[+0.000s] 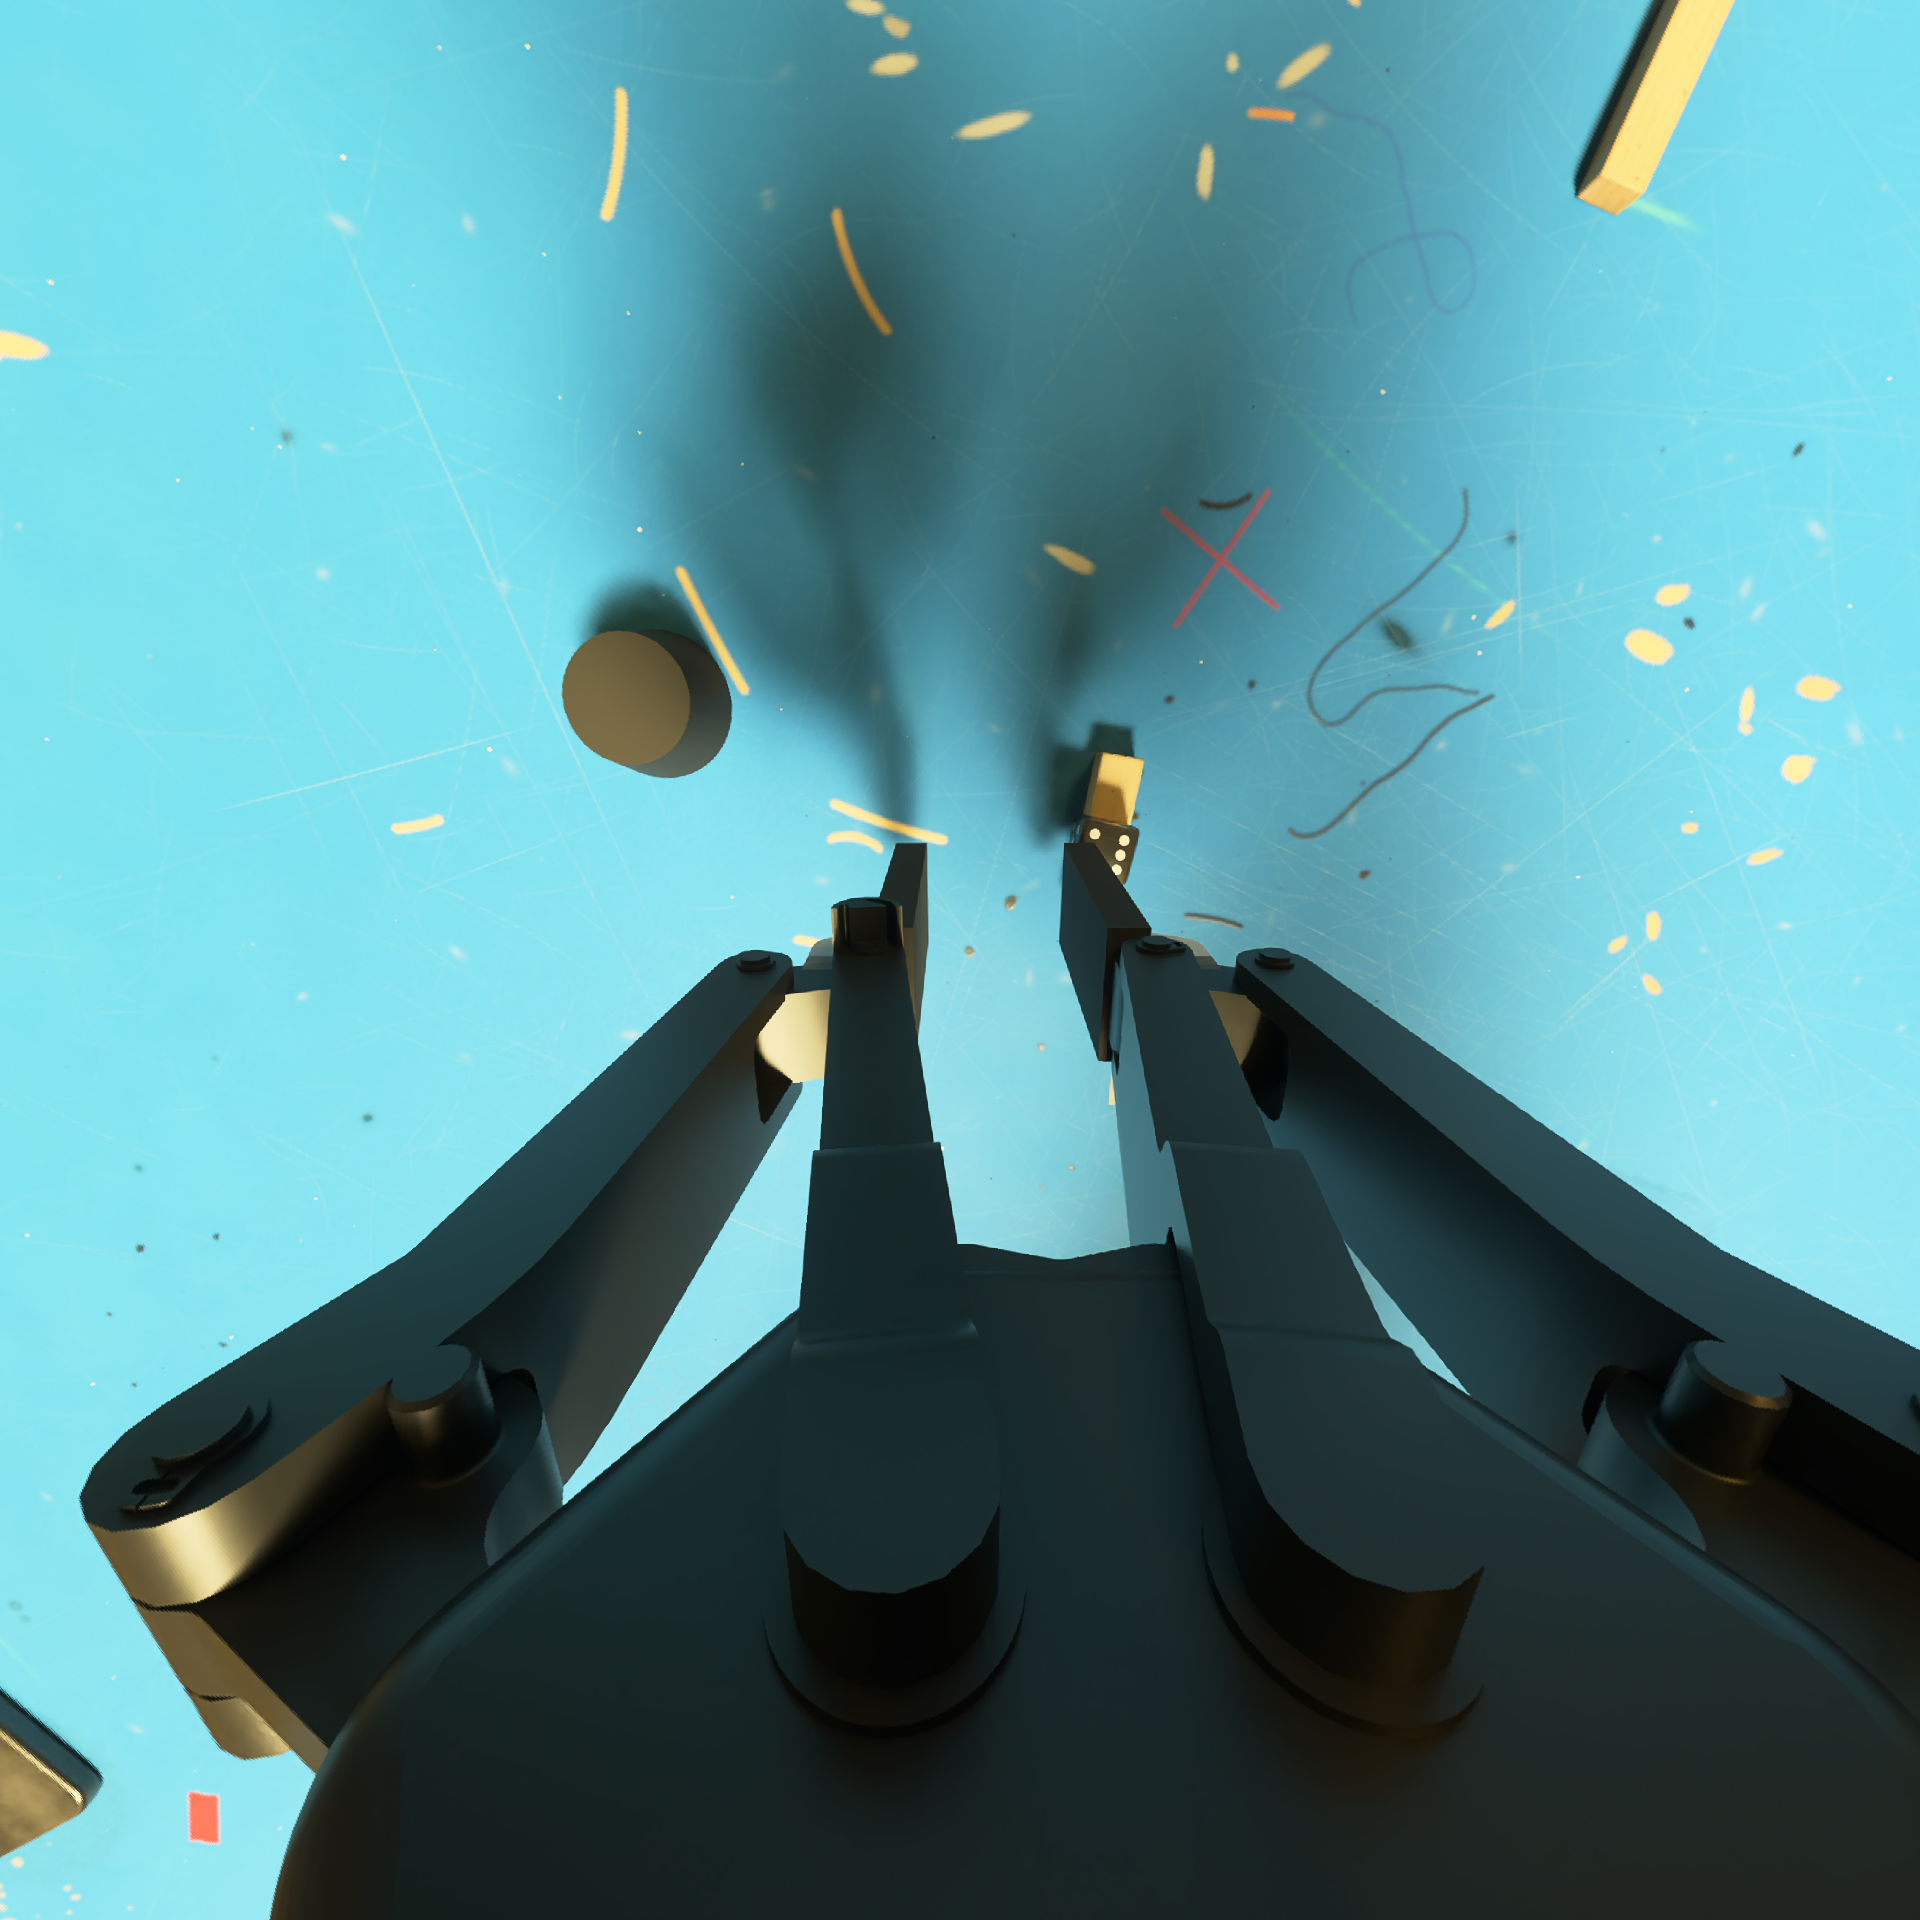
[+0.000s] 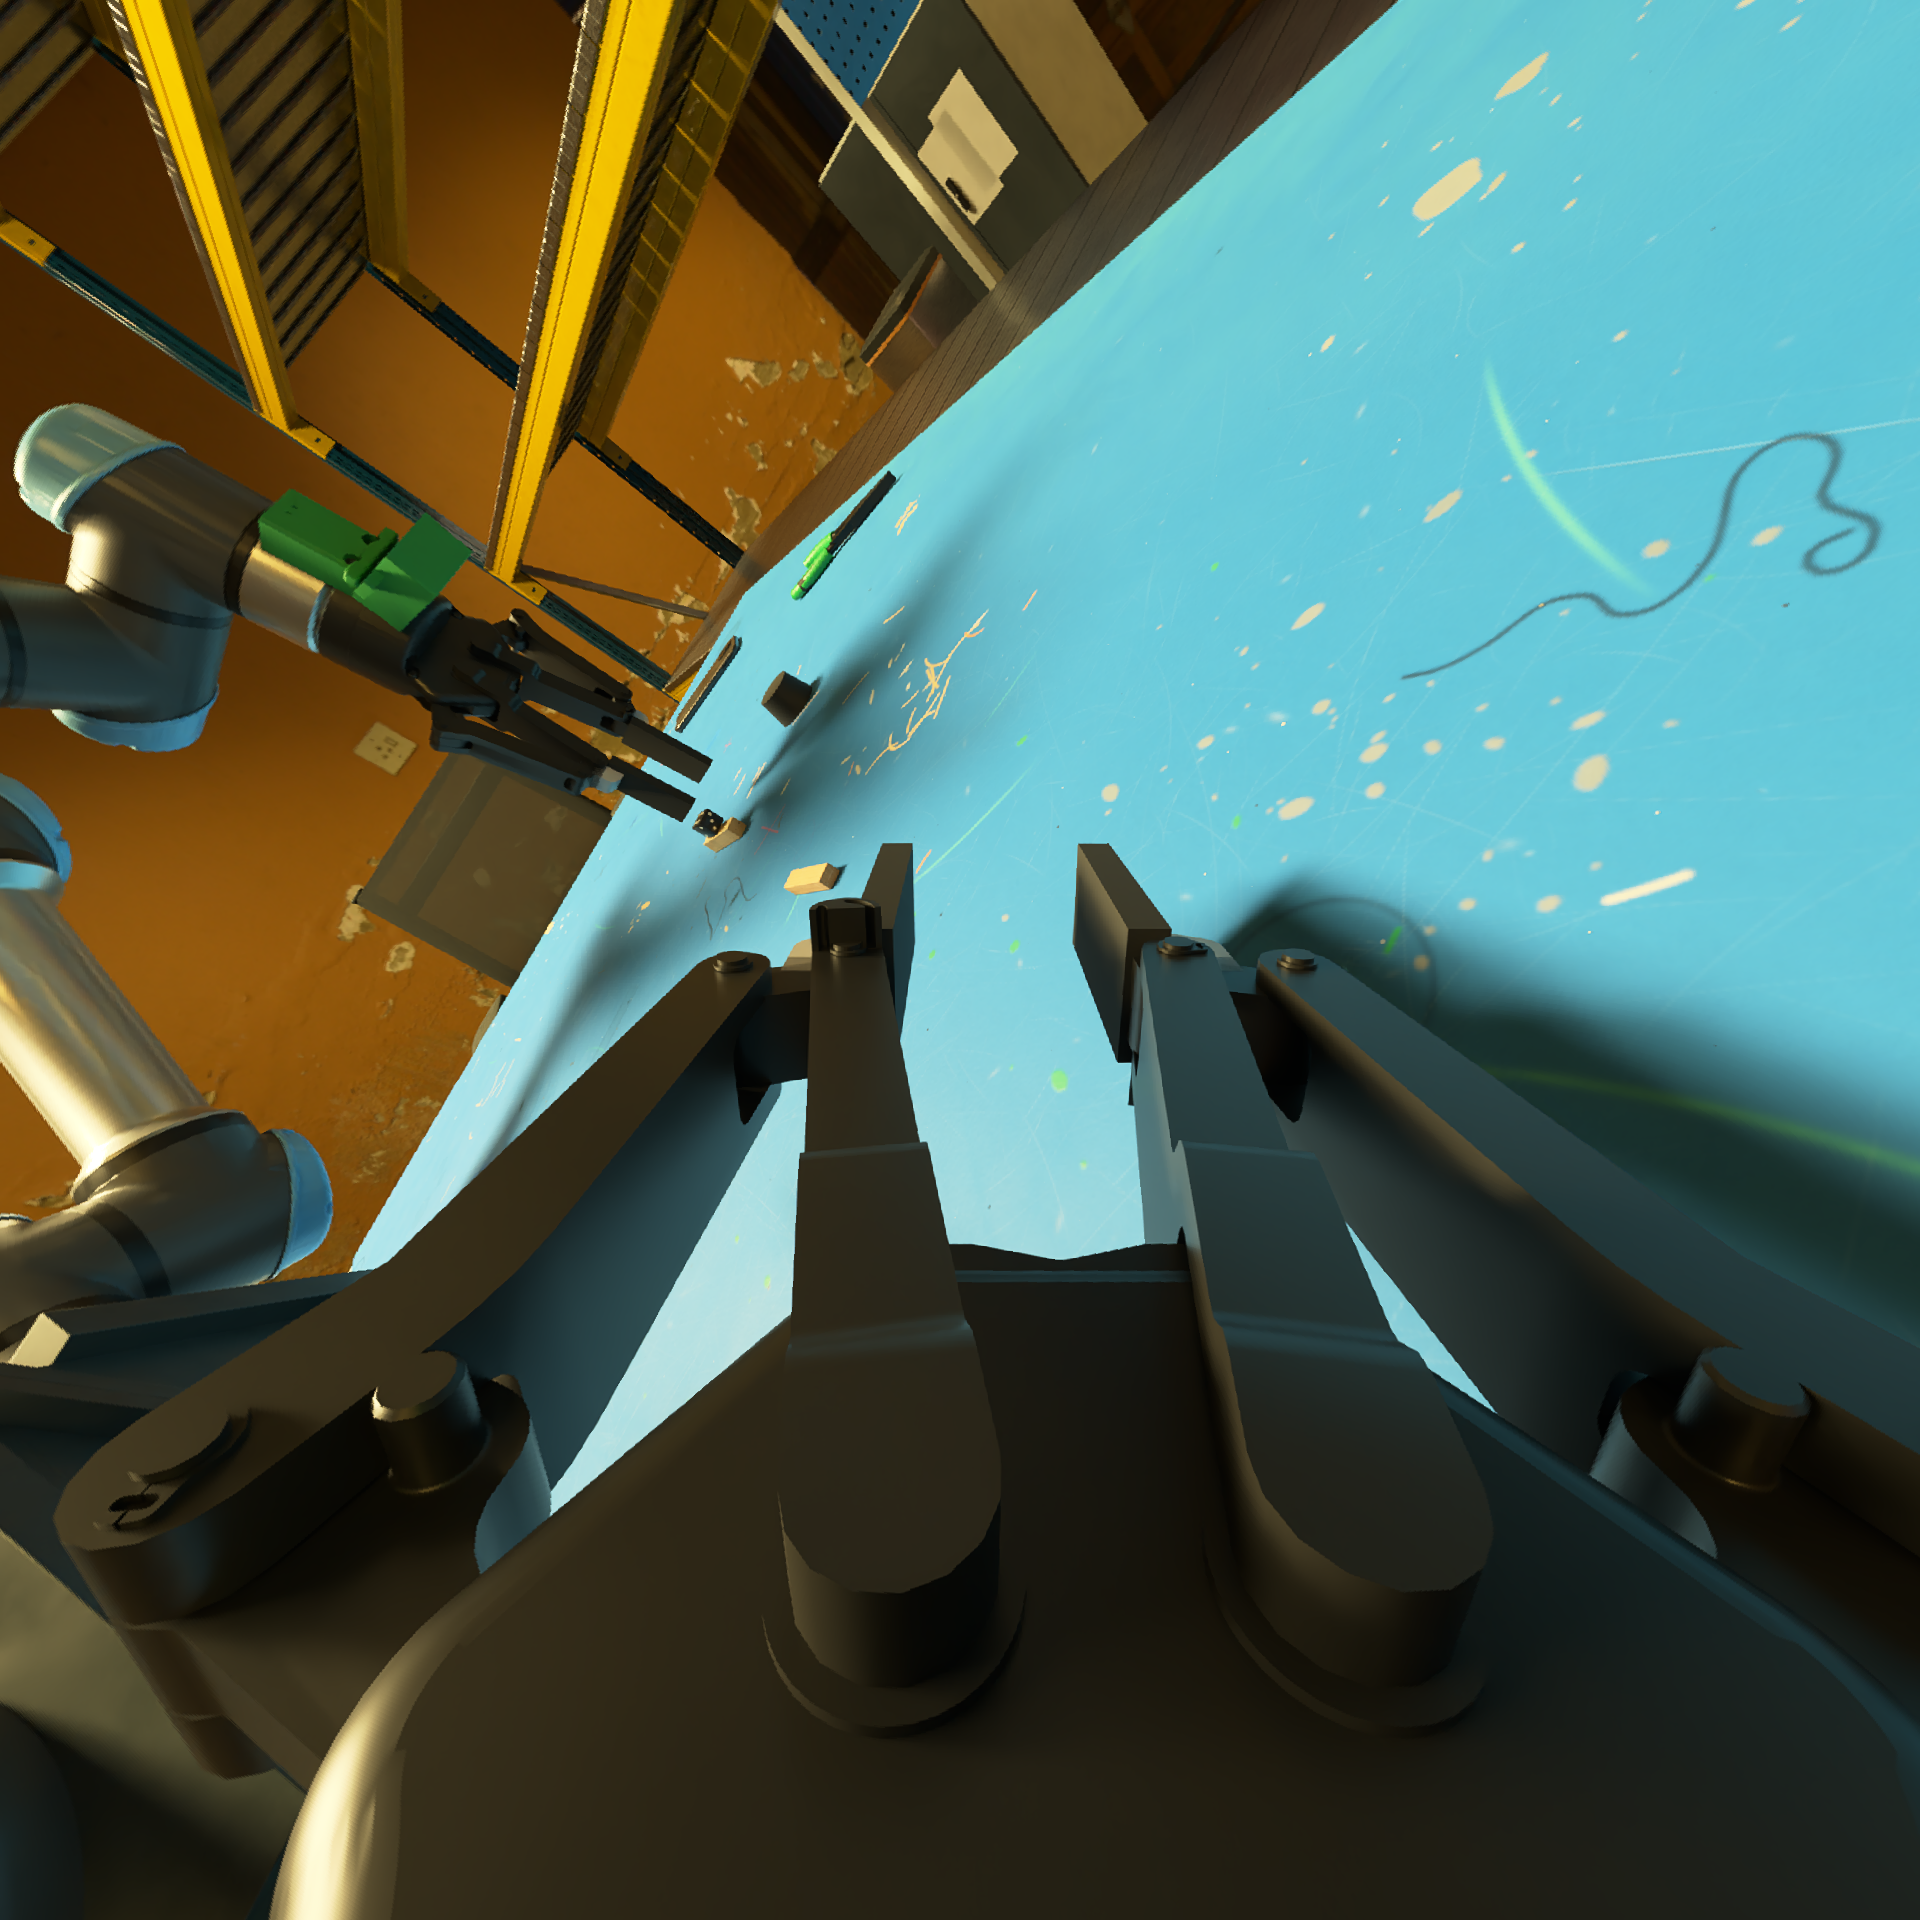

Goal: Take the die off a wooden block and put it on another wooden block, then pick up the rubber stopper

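Hovering above the blue table (image 1: 312, 520), the left gripper (image 1: 992, 862) is seen with its jaws apart and nothing between them. The black die (image 1: 1110, 847) sits on a small wooden block (image 1: 1114, 784), just off the right fingertip (image 1: 1091, 883) rather than centred in the gap. If the descent is made from this offset, the die may be struck by that finger and knocked off, or the block tipped. A second block (image 2: 811, 878) lies well away. The stopper (image 1: 644, 701) stands well apart to the left. The right gripper (image 2: 992, 862) is likewise spread and empty.
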